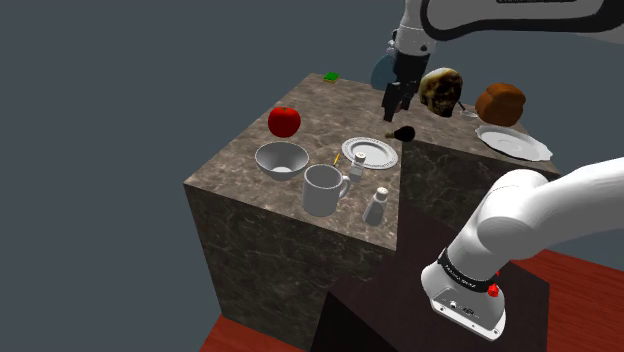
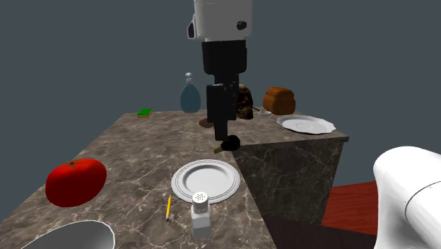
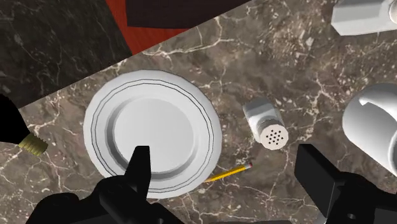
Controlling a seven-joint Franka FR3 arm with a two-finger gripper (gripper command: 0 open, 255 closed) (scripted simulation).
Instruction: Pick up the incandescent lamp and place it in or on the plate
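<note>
My 2 fingers (image 3: 137,175) stand wide apart and hold nothing. The lamp (image 3: 19,130) lies on the surface (image 3: 286,76) just beside the plate (image 3: 92,127), near the edge. I think I must centre over its dark bulb, then descend slowly.

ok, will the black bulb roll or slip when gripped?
Probably rolls if nudged: the lamp lies on its side, round-bodied, by the counter edge. Its smooth curved body may slip from the open gripper. The screw base looks a surer hold.
</note>
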